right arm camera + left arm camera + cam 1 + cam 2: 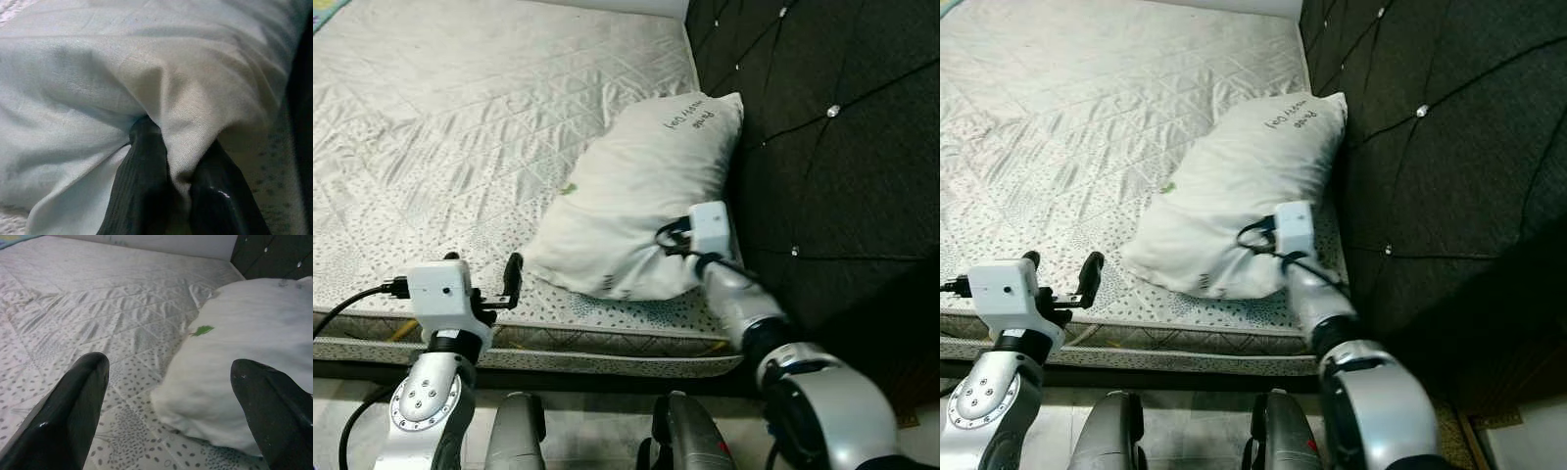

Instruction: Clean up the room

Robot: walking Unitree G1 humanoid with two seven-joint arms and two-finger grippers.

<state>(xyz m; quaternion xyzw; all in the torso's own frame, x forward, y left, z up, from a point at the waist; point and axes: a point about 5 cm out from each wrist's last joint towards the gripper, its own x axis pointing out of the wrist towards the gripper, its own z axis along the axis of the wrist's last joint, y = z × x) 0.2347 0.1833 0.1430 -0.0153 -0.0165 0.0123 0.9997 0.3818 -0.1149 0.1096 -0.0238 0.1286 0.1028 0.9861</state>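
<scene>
The pillow point(641, 201) lies on the bed point(460, 127) against the headboard point(832, 147), the right gripper point(171, 166) pinching only a fold of its cover. That thin hold may slip when lifted, while the left gripper point(499, 284) hovers open beside it, not helping

One white pillow point(636, 196) lies on one bare mattress point(460, 127), at the mattress's right side, against one dark tufted headboard point(832, 137). The pillow carries two lines of handwriting point(688, 118) near its far end and one small green mark point(202, 330) (a leaf or a tag, too small to tell). Four shiny buttons show on the headboard. Two tools are counted: the left tool point(481, 275), its two black fingers point(73, 406) spread apart at the near left, and the right tool point(173, 188), its two fingers pinched on a fold of the pillow.
</scene>
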